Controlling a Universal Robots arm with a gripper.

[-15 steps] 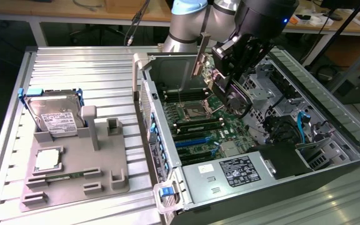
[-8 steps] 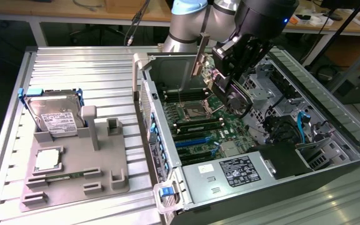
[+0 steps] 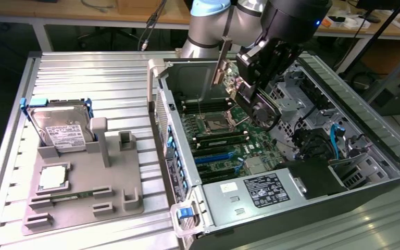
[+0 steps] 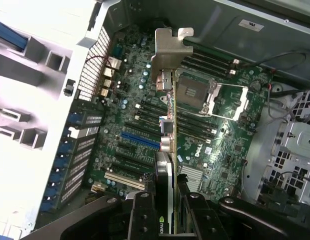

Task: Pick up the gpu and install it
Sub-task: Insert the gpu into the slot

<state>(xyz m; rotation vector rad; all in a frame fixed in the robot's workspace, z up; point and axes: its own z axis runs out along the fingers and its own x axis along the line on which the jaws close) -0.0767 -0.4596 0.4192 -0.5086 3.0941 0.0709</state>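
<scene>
Gpu [image 3: 221, 62] is seen in the exterior view pinched in the pincer [image 3: 247, 73] and held edge-down, clear of the desk [image 3: 82, 73] and above the open computer case [image 3: 366, 156]. Its silver bracket is carried at the end farthest from the pincer. Below the pincer, the motherboard [image 3: 221, 135] is exposed inside the case, and the card is kept apart from it. Well apart from the pincer, toward the exterior view's left, a grey fixture [image 3: 116, 182] is laid on the desk, and a hard drive [image 3: 61, 130] with a white label is propped in it. In the wrist view the gpu [image 4: 167, 120] is shown edge-on, running out from between the black fingers [image 4: 142, 217] of the pincer [image 4: 167, 212], which are pressed against its two faces. The bracket is seen at the far end of the card. Beyond the pincer the motherboard [image 4: 125, 115] is spread out, with the processor socket [image 4: 197, 95] on one side of the card's line and a blue slot [image 4: 140, 141] on the other.
</scene>
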